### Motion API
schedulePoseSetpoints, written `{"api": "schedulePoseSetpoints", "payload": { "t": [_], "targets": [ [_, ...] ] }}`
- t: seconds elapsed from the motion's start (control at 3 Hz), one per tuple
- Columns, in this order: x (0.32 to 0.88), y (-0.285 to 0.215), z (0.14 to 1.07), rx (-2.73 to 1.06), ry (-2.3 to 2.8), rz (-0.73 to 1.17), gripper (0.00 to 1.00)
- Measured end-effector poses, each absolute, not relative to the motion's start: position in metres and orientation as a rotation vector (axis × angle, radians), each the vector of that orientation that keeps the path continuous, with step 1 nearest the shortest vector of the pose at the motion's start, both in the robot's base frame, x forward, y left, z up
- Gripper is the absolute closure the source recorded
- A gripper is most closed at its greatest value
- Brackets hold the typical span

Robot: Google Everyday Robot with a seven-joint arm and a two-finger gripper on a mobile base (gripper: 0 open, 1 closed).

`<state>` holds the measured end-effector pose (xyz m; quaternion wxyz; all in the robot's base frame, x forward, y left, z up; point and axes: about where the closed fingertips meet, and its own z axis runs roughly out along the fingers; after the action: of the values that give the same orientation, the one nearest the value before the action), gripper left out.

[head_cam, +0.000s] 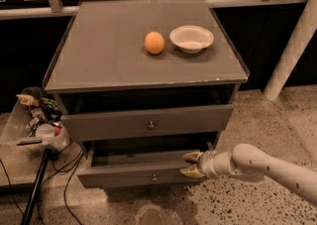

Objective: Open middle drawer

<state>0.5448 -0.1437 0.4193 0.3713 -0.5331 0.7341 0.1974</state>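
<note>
The grey cabinet point(148, 65) shows two drawer fronts. The upper front point(114, 125) has a small round knob point(151, 125) and stands slightly out. The middle drawer point(124, 175) is below it, pulled out so its dark inside shows, with its knob point(154, 177) at the centre. My gripper point(191, 164) reaches in from the right on a white arm point(267, 167). It is at the right end of the middle drawer's front, one finger point(192, 156) inside the drawer and one in front of the panel. Any lower drawer is hidden.
An orange point(154, 42) and a white bowl point(191, 38) sit on the cabinet top. A clear bin of clutter point(37, 120) and a stand with cables point(34, 189) are at the left. A white post point(292, 45) stands at the right. The floor is speckled stone.
</note>
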Motion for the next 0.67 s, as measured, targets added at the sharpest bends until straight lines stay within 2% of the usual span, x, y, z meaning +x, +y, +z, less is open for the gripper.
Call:
{"api": "schedulePoseSetpoints", "payload": {
  "t": [0.67],
  "targets": [
    [0.5339, -0.1463, 0.4189, -1.355, 1.882, 0.511, 1.00]
  ]
}}
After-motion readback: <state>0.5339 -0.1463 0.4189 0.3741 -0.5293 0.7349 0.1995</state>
